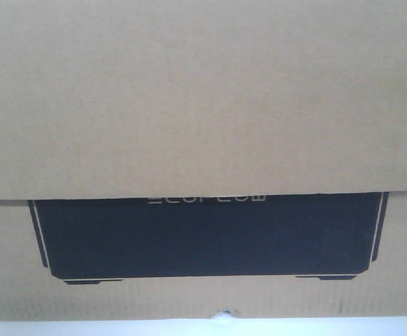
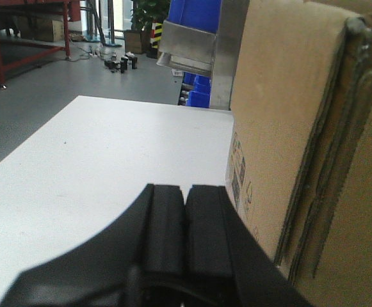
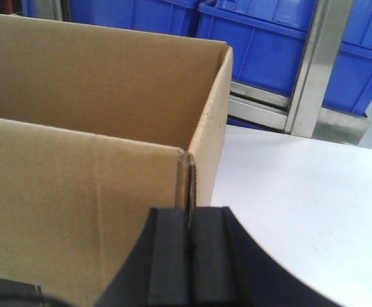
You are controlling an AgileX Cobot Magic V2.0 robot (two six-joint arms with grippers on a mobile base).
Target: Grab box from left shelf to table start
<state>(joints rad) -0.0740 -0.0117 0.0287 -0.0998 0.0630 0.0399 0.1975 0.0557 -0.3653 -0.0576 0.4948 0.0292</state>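
box (image 1: pixel 203 105): fills front view, open top, standing on table (image 2: pixel 96 166), steel shelf (image 3: pixel 314 77) behind
right gripper (image 3: pixel 189 256): pads together, empty, at box's near corner edge
left gripper (image 2: pixel 186 236): pads together, empty, beside box wall

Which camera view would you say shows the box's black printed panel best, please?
The exterior front-facing view: the black printed panel on the box is in the lower middle, its lettering half covered by a flap. The left and right wrist views do not show the panel.

The box (image 1: pixel 203 105) fills the view, its flap overlapping the black panel (image 1: pixel 207 238); the table (image 1: pixel 84 327) shows below the box.
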